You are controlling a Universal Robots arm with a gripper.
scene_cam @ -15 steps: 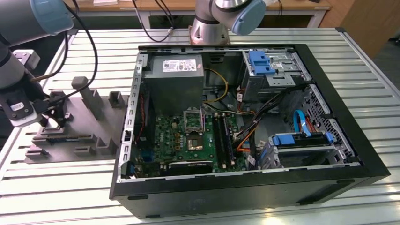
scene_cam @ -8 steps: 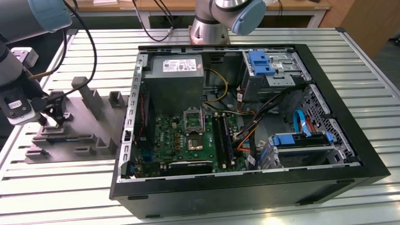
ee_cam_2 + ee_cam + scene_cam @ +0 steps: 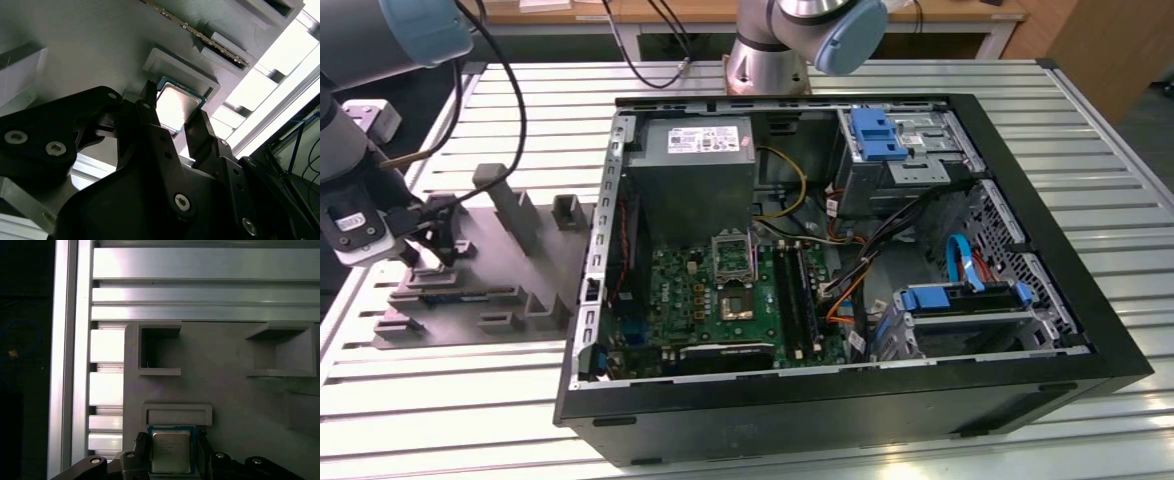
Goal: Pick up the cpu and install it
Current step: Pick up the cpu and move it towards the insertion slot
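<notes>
A slatted aluminium table carries an open black computer case and, just beside the case on the exterior view's left, a grey moulded plastic tray with upright posts. The arm reaches down over the end of the tray farthest from the case and places the black hand low between the posts.

In both wrist views the cpu, a thin square chip with a pale silver metal top, is held between the fingers at the edge of a shallow pocket of the tray. The hand straddles it. The fingers are parted to about the width of the chip, one along each side and against its edges. They grip the chip.

Clearances:
- A raised grey lip borders the pocket just beside the chip.
- The tray edge lies near an aluminium side rail of the table, with darkness beyond.

Obstructions:
- The body of the hand covers the near part of the chip.
- Cables partly cover the green board in the case. Its metal-framed socket sits well apart from the hand.
</notes>
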